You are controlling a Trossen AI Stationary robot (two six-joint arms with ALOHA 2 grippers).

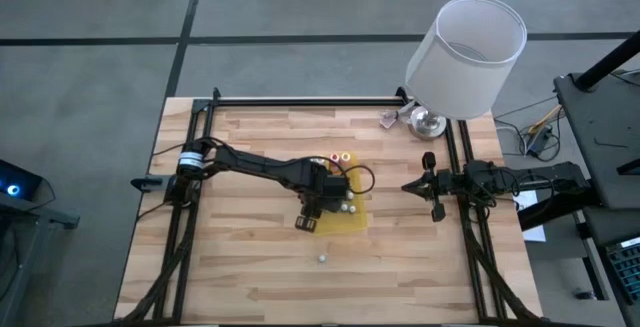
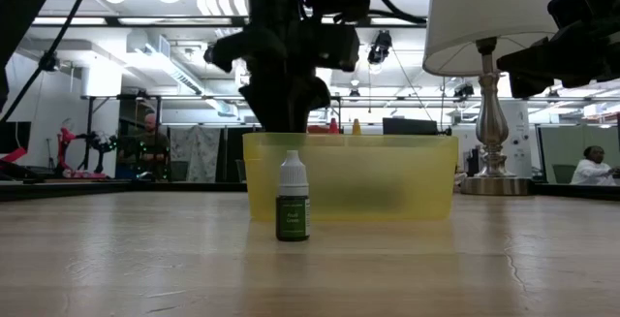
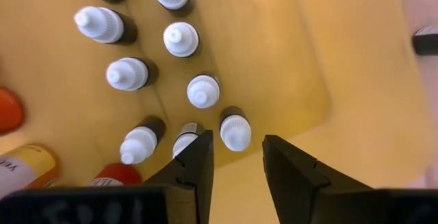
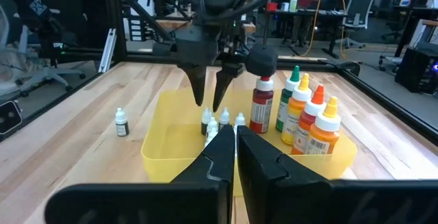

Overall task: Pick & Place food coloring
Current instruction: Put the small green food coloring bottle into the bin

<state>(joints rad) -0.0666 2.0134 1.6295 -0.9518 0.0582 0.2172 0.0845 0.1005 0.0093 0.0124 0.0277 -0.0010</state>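
Observation:
The food coloring is a group of several tiny dark bottles with white caps (image 3: 203, 90), standing upright on the floor of a translucent yellow bin (image 1: 358, 219) at mid-table. One more small bottle (image 2: 292, 210) stands alone on the wood in front of the bin (image 2: 387, 176). My left gripper (image 4: 209, 105) hangs over the bin, pointing down, open, with nothing between its fingers. Its tips are just above the nearest cap (image 3: 235, 131). My right gripper (image 1: 432, 189) waits shut at the table's right edge, pointing level toward the bin.
Taller red, green and orange bottles (image 4: 301, 111) stand at one end of the same bin. A lamp with a white shade (image 1: 465, 57) stands at the far right corner. Bare wood surrounds the bin. A person (image 2: 591, 167) sits in the room beyond.

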